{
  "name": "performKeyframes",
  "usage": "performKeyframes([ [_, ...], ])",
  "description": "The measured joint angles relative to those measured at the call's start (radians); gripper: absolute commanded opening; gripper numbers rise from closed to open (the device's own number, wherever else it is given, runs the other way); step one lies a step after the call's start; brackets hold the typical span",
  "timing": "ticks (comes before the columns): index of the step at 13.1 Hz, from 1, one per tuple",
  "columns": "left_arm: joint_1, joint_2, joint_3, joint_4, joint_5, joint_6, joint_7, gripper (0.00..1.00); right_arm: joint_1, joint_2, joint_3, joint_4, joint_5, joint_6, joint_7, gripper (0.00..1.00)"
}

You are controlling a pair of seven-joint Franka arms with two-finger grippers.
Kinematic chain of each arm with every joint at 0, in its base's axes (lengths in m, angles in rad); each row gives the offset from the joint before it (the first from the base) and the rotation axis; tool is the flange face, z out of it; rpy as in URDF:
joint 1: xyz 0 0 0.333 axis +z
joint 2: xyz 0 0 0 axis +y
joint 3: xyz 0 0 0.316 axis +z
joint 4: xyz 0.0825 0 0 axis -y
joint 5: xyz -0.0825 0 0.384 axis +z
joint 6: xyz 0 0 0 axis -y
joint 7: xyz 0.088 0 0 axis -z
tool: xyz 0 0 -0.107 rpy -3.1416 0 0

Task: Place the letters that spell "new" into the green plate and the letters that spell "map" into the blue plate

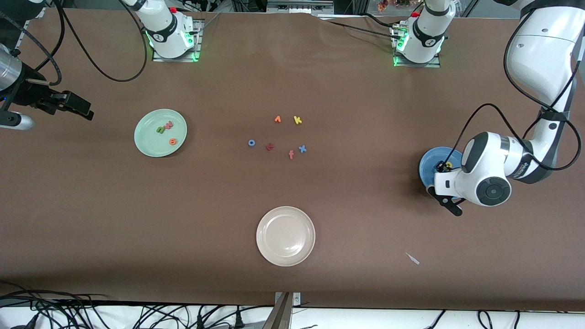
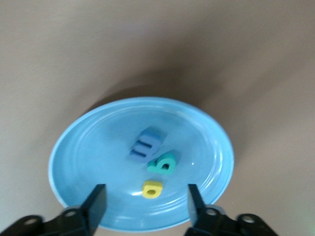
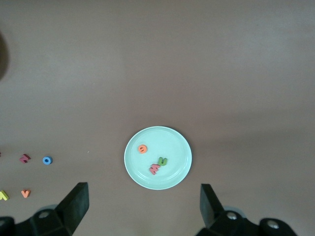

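The blue plate (image 1: 428, 165) lies at the left arm's end of the table. In it lie the blue "m" (image 2: 145, 145), the teal "p" (image 2: 162, 163) and the yellow "a" (image 2: 152, 189). My left gripper (image 1: 442, 187) (image 2: 146, 194) hangs open just over this plate (image 2: 93, 152), the "a" below the gap and just released. The green plate (image 1: 147, 142) (image 3: 135, 169) at the right arm's end holds the green "n" (image 1: 161, 130) (image 3: 162, 161), the pinkish "w" (image 1: 169, 124) (image 3: 154, 169) and the orange "e" (image 1: 172, 141) (image 3: 142, 148). My right gripper (image 1: 80, 109) (image 3: 143, 194) waits open and empty, high beside that plate.
Loose letters lie mid-table: an orange one (image 1: 277, 119), a yellow "k" (image 1: 297, 120), a blue "o" (image 1: 251, 143), a dark red one (image 1: 270, 146), a salmon "f" (image 1: 291, 155), a blue "x" (image 1: 302, 148). A cream plate (image 1: 285, 235) sits nearer the camera.
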State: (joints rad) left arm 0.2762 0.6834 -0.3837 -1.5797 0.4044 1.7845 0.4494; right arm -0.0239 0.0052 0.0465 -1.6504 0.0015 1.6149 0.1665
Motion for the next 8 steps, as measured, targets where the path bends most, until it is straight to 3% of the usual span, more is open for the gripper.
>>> performKeyframes([
  [5,0.033,-0.044,-0.007,0.105,0.0,-0.191,0.001,1.0,0.0,0.0,-0.001,0.0,0.0,-0.005,0.0,1.0],
  [8,0.034,-0.072,-0.012,0.144,-0.04,-0.23,-0.023,1.0,0.0,0.0,-0.001,0.0,0.0,-0.005,0.0,1.0],
])
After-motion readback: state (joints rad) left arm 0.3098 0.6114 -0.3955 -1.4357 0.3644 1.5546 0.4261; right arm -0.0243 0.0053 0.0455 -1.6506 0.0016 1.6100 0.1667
